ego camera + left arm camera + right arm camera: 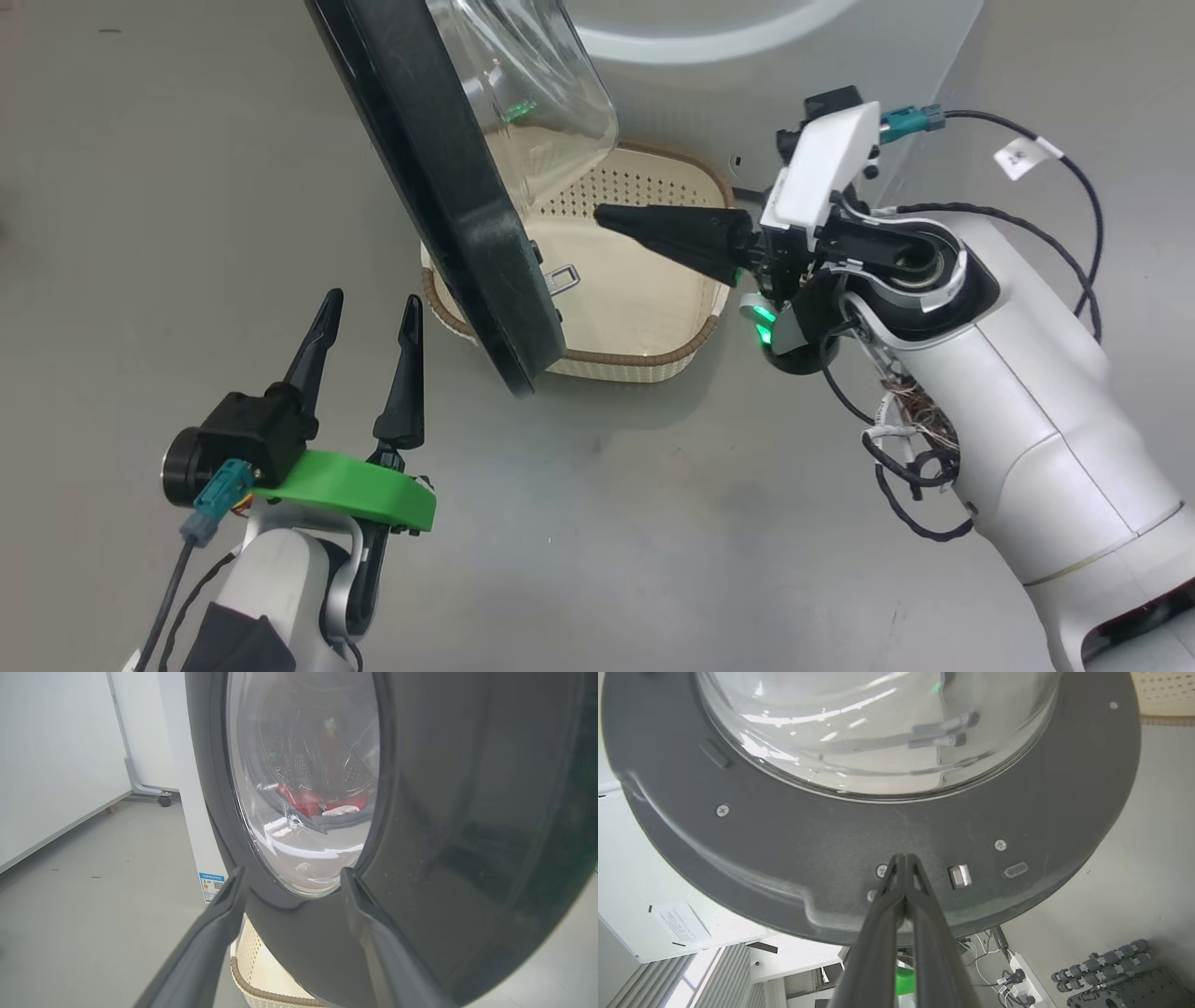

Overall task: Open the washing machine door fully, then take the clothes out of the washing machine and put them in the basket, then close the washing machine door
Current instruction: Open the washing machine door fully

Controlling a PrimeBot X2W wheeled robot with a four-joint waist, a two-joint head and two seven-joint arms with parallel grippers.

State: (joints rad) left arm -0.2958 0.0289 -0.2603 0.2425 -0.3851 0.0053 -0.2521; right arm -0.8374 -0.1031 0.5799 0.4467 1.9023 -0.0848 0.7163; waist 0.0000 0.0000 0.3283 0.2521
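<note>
The washing machine door stands partly open, edge-on to the head view, its glass bowl bulging to the right. The cream basket sits on the floor under it, before the white washing machine. My right gripper is shut with nothing in it, its tips short of the door's inner rim and latch. My left gripper is open, just outside the door's outer face. Red clothes show through the window, lying in the drum.
The grey floor lies open to the left of the door. A white panel on castors stands beside the machine's left side. A power strip with cables lies beyond the door's edge in the right wrist view.
</note>
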